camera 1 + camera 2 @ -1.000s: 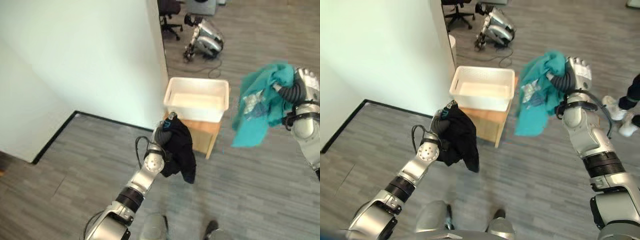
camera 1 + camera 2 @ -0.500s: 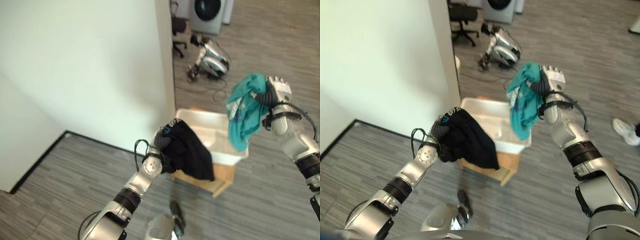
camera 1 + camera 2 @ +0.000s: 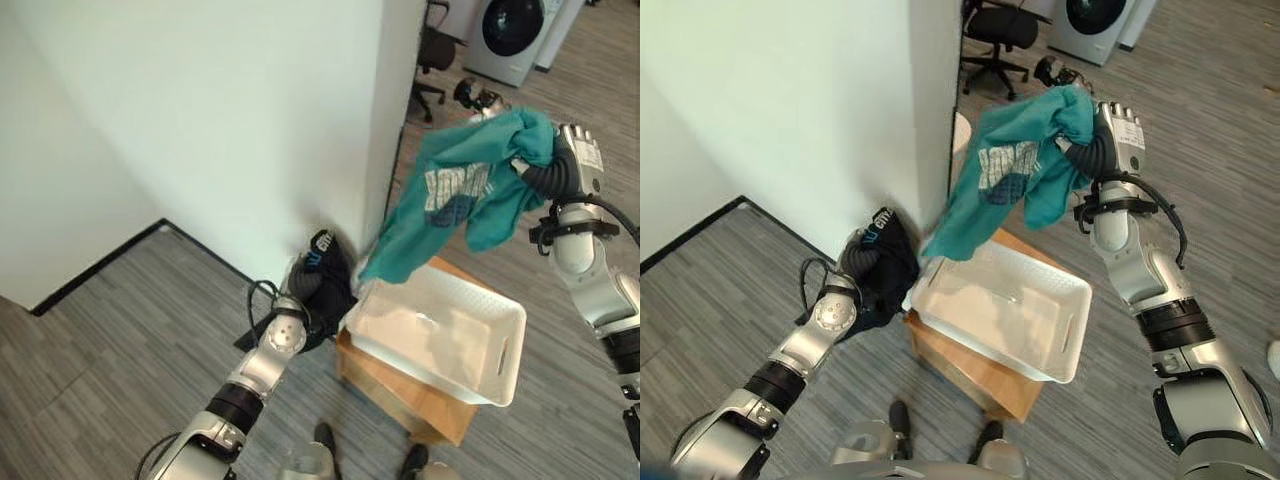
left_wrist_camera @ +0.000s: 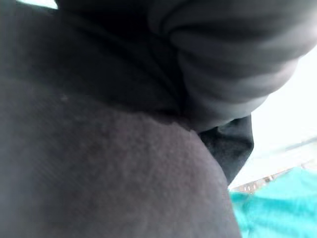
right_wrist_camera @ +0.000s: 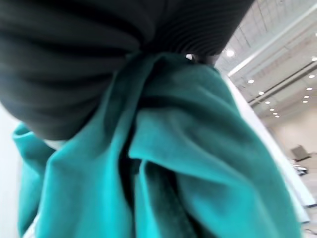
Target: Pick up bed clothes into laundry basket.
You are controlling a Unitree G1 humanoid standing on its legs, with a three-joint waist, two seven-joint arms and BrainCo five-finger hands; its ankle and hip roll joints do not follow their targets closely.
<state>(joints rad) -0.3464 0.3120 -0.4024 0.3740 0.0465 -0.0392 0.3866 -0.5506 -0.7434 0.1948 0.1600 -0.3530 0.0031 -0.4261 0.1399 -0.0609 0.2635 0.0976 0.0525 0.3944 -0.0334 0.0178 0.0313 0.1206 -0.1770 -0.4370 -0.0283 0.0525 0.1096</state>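
The right hand clutches the teal shirt above the white laundry basket and should lower it before releasing, while the left hand, fingers hidden, I cannot tell, carries the black garment beside the basket's left edge.

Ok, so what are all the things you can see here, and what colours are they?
teal garment: one, teal with a pale print, held up in the air above the basket's far side.
black garment: one, black, bunched at the left hand, beside the basket near the wall.
laundry basket: one, white, sitting on the wooden stand.
wooden stand: one, light brown, on the floor under the basket.
office chair: one, black, far back.
washing machine: one, white with a dark door, far back.
wall: one, white, its corner behind the basket.
left hand: wrapped in the black garment.
right hand: raised, gripping the teal garment.
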